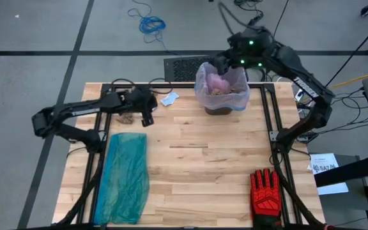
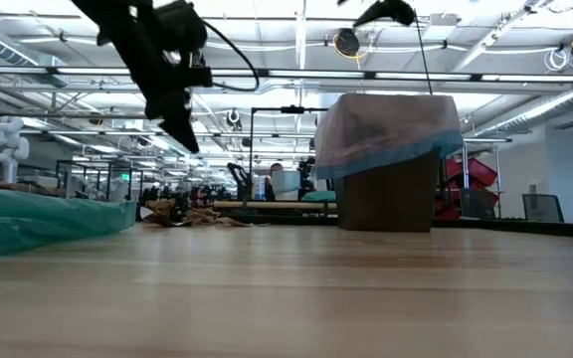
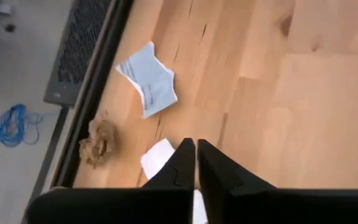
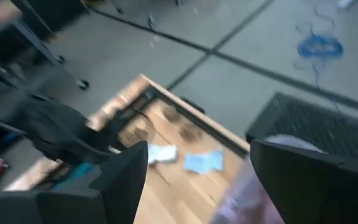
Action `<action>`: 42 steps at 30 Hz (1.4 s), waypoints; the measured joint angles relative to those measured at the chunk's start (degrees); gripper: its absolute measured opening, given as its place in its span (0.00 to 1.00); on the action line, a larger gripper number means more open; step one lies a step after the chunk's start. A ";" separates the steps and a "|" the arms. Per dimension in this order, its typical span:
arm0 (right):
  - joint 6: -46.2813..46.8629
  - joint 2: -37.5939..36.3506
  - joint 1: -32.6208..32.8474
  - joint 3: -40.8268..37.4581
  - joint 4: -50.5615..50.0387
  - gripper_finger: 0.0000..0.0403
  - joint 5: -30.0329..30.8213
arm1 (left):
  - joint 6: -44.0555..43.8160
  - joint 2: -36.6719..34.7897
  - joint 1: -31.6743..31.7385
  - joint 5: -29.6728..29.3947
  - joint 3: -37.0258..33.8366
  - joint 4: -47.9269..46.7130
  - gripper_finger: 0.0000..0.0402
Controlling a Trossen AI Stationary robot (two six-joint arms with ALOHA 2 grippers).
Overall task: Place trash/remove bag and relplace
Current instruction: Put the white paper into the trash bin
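A brown bin (image 2: 388, 199) stands at the table's far side, lined with the pinkish bag (image 1: 221, 83), whose blue drawstring rim (image 2: 376, 159) is folded over the bin's top. My right gripper (image 4: 197, 177) hangs open above the bin's far-left rim (image 1: 225, 64), holding nothing. Trash lies at the far left: a pale-blue scrap (image 3: 148, 87), a brown wad (image 3: 99, 142), a white scrap (image 3: 157, 158) and more brown wads (image 1: 125, 118). My left gripper (image 3: 196, 155) is shut, tilted down above the white scrap and clear of the table (image 2: 182, 129).
A teal-green plastic bag (image 1: 123, 176) lies flat along the table's left side. A red-and-black glove (image 1: 265, 195) rests at the near right corner. Black frame rails (image 1: 273, 121) run along the table's sides. The bare wood in the middle (image 1: 203, 153) is open.
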 joint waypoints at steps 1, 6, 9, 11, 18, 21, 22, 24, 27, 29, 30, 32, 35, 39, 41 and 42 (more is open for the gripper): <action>0.00 0.00 0.30 1.39 -0.05 0.68 0.17 | 0.30 1.11 0.01 -0.02 0.00 0.66 0.08; 0.43 -0.02 1.95 6.14 -0.05 0.68 2.81 | 5.17 6.56 0.00 0.82 0.00 6.01 0.18; 1.28 -0.02 2.39 7.47 -0.03 0.68 3.02 | 7.28 9.58 -0.02 1.02 0.00 7.42 0.23; 1.51 -0.04 2.63 7.51 -0.07 0.68 3.02 | 8.43 11.69 -0.04 1.04 0.00 7.56 0.24; 2.90 0.00 2.56 7.49 -0.28 0.68 3.02 | 10.78 17.45 -0.04 -2.04 -0.01 11.62 0.25; 2.99 0.00 2.56 7.49 -0.10 0.68 3.05 | 10.69 19.32 0.01 -3.66 0.00 15.15 0.25; 2.99 0.00 2.56 7.49 -0.08 0.68 3.04 | 10.69 20.01 0.05 -3.69 0.00 16.13 0.25; 2.99 0.00 2.56 7.49 -0.08 0.68 3.05 | 10.69 21.19 0.16 -3.70 0.00 17.80 0.25; 2.99 0.00 2.56 7.49 -0.08 0.68 3.05 | 10.69 23.09 0.50 -3.70 0.43 18.61 0.25; 3.02 0.00 2.56 7.49 -0.06 0.68 3.05 | 10.69 24.57 0.79 -3.79 1.18 19.01 0.25; 3.02 0.00 2.56 7.49 -0.04 0.68 3.05 | 10.69 25.11 1.02 -3.79 1.53 19.65 0.25; 3.25 0.00 2.56 7.49 -0.04 0.68 3.05 | 10.69 26.42 1.47 -3.58 2.39 20.71 0.25; 4.22 0.00 2.56 7.49 -0.01 0.68 3.05 | 10.67 28.55 2.30 -3.45 3.80 21.22 0.25; 4.51 0.00 2.56 7.49 0.01 0.68 3.05 | 10.47 31.21 3.32 -3.40 5.64 20.58 0.21; 4.52 0.00 2.56 7.49 0.01 0.68 3.05 | 10.36 32.04 3.74 -3.16 5.91 20.45 0.16; 4.52 0.00 2.56 7.49 0.04 0.68 3.03 | 10.06 32.09 3.86 -3.03 6.04 20.23 0.13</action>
